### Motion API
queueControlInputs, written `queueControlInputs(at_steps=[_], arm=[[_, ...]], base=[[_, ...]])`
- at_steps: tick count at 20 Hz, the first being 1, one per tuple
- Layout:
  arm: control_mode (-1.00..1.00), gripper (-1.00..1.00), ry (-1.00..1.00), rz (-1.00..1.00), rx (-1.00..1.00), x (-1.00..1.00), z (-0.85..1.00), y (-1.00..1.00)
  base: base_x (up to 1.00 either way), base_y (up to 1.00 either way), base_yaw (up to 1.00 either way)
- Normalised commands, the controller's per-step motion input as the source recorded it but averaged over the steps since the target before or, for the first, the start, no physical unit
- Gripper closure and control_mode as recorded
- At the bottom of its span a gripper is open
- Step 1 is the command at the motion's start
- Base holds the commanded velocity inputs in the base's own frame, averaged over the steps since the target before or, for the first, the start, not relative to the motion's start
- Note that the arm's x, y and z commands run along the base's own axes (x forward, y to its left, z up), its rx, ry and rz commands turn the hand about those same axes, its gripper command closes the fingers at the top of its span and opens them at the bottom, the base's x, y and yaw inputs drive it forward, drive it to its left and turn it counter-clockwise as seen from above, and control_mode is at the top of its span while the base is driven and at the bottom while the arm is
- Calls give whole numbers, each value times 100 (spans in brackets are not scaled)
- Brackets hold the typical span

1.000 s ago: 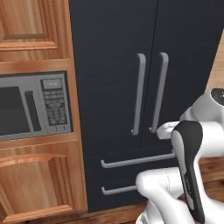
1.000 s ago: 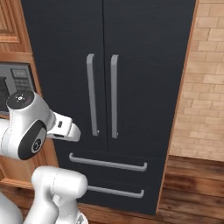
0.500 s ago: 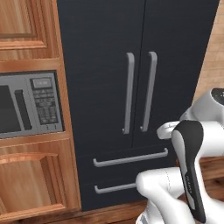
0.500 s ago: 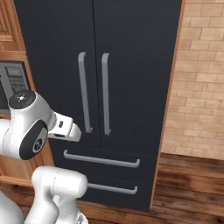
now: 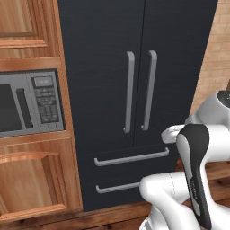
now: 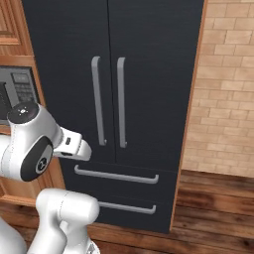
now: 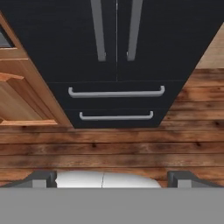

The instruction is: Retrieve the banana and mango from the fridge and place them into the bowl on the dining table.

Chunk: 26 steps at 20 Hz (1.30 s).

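Facing the fridge [image 5: 134, 90], both doors shut, two drawers below shut too. Step in hand looks like the approach, before any door opening. Banana and mango presumably inside, can't see them. Gripper [image 7: 113, 178] spread wide, holding nothing, well short of the fridge, pointing at the drawers and floor. Next move as I read it: raise the hand, line up on one door handle [image 5: 129, 92], close on the bar, pull the door open
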Motion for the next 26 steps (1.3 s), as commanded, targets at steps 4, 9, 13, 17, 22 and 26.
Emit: queueControlInputs(at_steps=[4,9,13,17,22,26], arm=[[-100,-100,0,0,0,4,0,0],[-100,-100,0,0,1,13,0,-7],[-100,-100,0,0,0,0,0,-3],[-100,-100,0,0,0,0,0,-5],[-100,-100,0,-2,1,27,0,-8],[-100,-100,-11,-4,0,76,2,0]], base=[[0,0,0],[0,0,0],[0,0,0],[0,0,0],[0,0,0],[0,0,0]])
